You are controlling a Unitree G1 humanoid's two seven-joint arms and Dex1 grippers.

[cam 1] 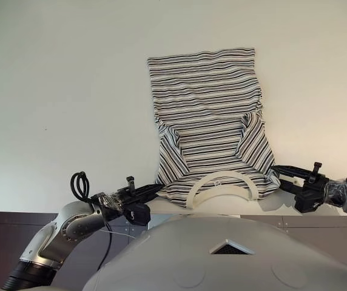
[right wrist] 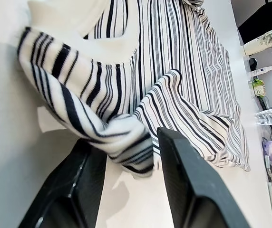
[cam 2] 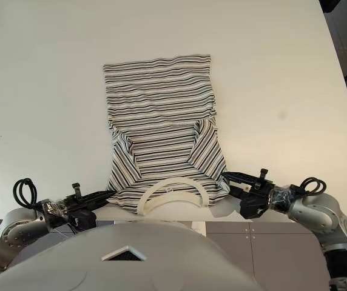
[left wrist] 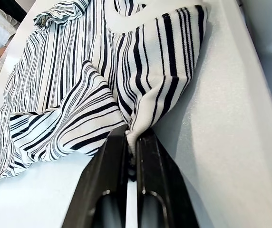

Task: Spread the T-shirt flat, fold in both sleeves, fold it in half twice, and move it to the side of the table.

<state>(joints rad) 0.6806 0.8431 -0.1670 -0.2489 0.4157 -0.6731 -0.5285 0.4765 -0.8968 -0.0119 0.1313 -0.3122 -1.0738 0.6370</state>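
The white worktop (cam 1: pixel 52 91) carries the striped T-shirt (cam 1: pixel 207 103), which lies lengthwise. Its hem is far from us and its collar (cam 1: pixel 222 182) is right at the near edge. We judge that edge to be the first hazard: any pull toward us could drag the shoulders off the worktop and spoil the flat lay.

Both sleeves are already folded in, the left sleeve (cam 1: pixel 172 142) and the right sleeve (cam 1: pixel 255 142) lying loose over the body. A quick or uneven lift for the first half fold could let them flop back out.

The grips do not match. The left end effector (left wrist: pixel 131 137) has its fingers pressed together on a thin peak of cloth at the left shoulder corner. So small a pinch may slip under the shirt's weight. The right end effector (right wrist: pixel 129 142) has its fingers apart, with the right shoulder corner bunched between them and not yet clamped. If the lift begins before it closes, only one side would rise and the fold would skew. It might also catch only the top layer.
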